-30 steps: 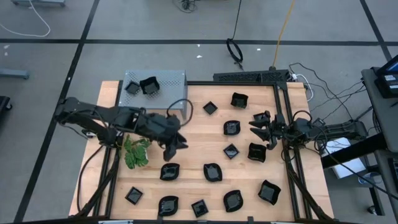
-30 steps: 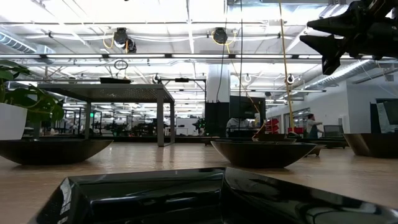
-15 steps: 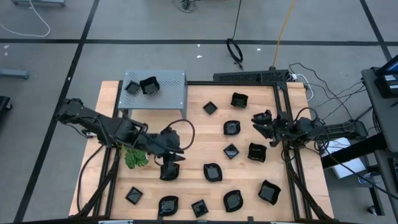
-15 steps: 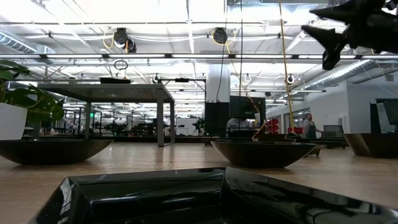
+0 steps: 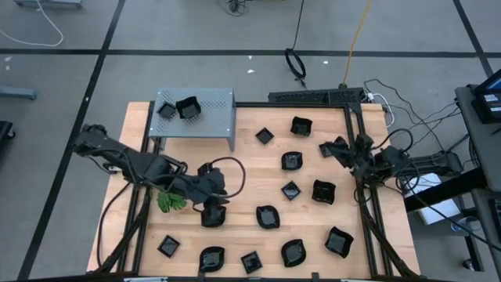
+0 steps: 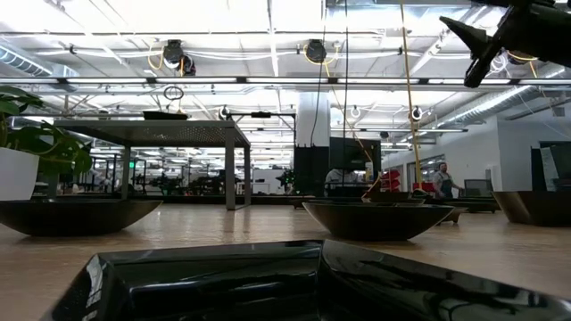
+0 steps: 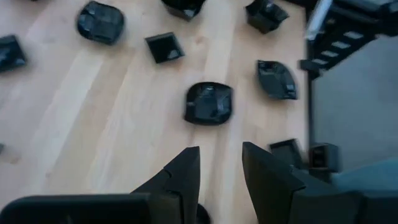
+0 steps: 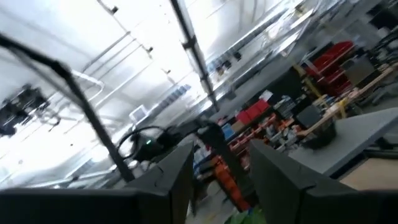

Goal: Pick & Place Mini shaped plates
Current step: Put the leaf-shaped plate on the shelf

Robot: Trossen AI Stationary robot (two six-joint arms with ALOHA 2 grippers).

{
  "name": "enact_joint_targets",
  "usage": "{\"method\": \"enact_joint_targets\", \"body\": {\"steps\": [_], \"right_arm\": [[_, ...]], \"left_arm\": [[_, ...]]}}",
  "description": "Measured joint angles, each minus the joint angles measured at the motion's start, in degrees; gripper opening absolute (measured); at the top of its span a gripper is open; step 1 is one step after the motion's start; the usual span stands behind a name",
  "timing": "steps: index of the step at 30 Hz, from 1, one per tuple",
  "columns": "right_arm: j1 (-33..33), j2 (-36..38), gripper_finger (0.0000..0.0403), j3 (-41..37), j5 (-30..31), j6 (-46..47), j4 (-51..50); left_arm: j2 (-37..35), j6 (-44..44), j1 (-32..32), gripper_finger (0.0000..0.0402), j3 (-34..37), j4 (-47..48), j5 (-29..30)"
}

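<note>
The left gripper [image 5: 213,205] has its fingers [image 7: 180,180] spread with a clear gap between them and nothing pinched. A second ago it hung higher over the bare wood beside the plant; now it has come down and forward until it sits right over a rounded plate [image 5: 212,215] in the near-left part of the table. The right gripper [image 5: 338,149] also shows parted fingers [image 8: 177,177] with nothing in them. It has swung up and tilted since a second ago, so its camera now looks at ceiling lights and the room, not the table.

The mini shaped plates [image 5: 291,191] lie scattered across the light wooden table [image 5: 243,168], most of them in its middle, right and near parts, well apart from one another. Two more plates [image 5: 178,109] sit on top of the grey perforated shelf [image 5: 219,117] at the far-left corner. In the left wrist view a rounded square plate [image 7: 208,103] lies just ahead of the fingertips.

A green leafy plant [image 5: 170,201] stands just beside the left arm, partly hidden under it. Beyond the table lies grey floor with cables; in the low view a large lit hall shows, with a person [image 6: 443,180] far off.
</note>
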State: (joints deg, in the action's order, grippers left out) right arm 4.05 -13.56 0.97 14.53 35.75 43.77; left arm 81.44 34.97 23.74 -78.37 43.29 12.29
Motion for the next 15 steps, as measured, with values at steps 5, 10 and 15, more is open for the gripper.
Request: {"method": "enact_joint_targets", "body": {"steps": [5,10,15], "right_arm": [[0.0,-0.2,0.0144,0.0,8.2,-1.3,0.4],[-0.3,-2.0,0.0144,1.5,8.0,-5.0,0.1],[-0.3,-6.6,0.0144,6.5,8.0,-11.0,-5.1]], "left_arm": [[0.1,0.0,-0.6,0.0122,0.0,0.3,-0.2],[0.0,-1.9,-1.5,0.0122,0.0,0.3,-0.4],[0.0,-3.0,-2.5,0.0122,0.0,3.2,-0.3]]}}
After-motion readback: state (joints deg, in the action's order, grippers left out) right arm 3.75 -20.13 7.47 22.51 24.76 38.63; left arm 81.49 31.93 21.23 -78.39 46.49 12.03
